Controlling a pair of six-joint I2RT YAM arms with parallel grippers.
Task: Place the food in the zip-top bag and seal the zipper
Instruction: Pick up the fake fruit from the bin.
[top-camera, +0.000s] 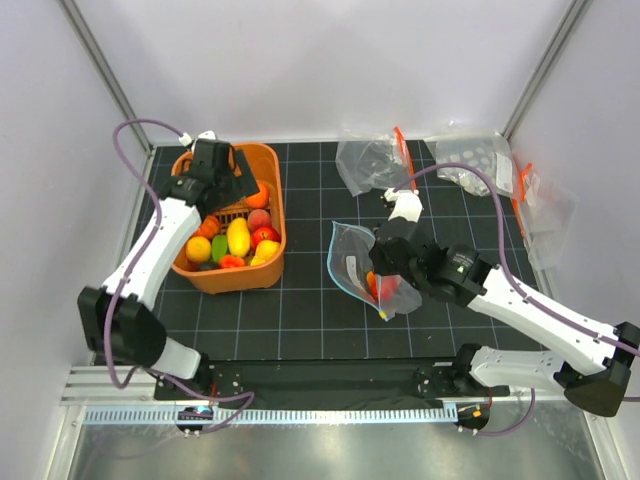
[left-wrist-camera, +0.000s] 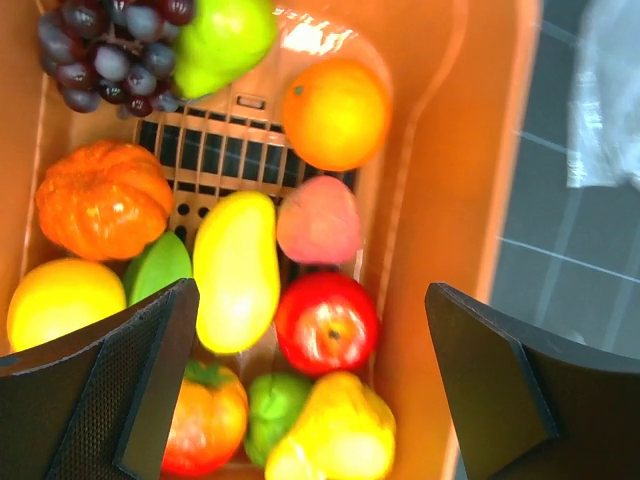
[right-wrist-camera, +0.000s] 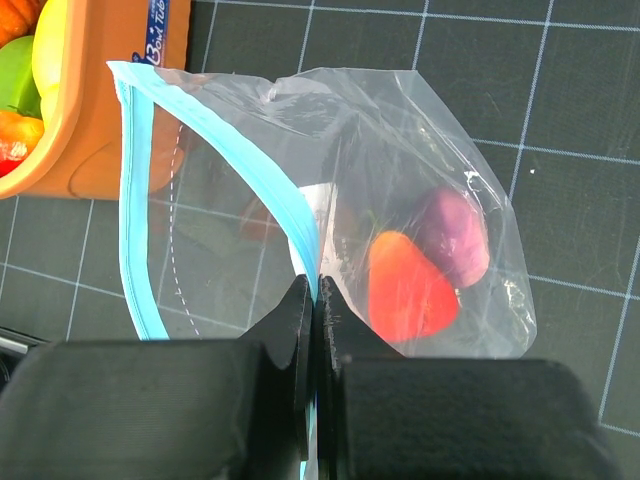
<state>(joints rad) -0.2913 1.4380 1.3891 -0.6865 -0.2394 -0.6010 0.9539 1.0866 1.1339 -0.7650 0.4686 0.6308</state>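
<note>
The table (top-camera: 300, 320) is viewed whole from above, behind the arm bases. The orange basket (left-wrist-camera: 440, 150) is seen close, downward, by the left wrist; the zip-top bag (right-wrist-camera: 400, 130) by the right wrist; both are shared with the top view.

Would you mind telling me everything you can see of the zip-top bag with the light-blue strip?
The zip-top bag is clear, crinkly plastic with a light-blue zipper along its mouth. It hangs over the black gridded mat beside the orange basket, with its mouth gaping open toward that basket. The right gripper is shut on one lip of the zipper. Inside, toward the closed end, sit a red-orange food piece and a purple food piece.
</note>
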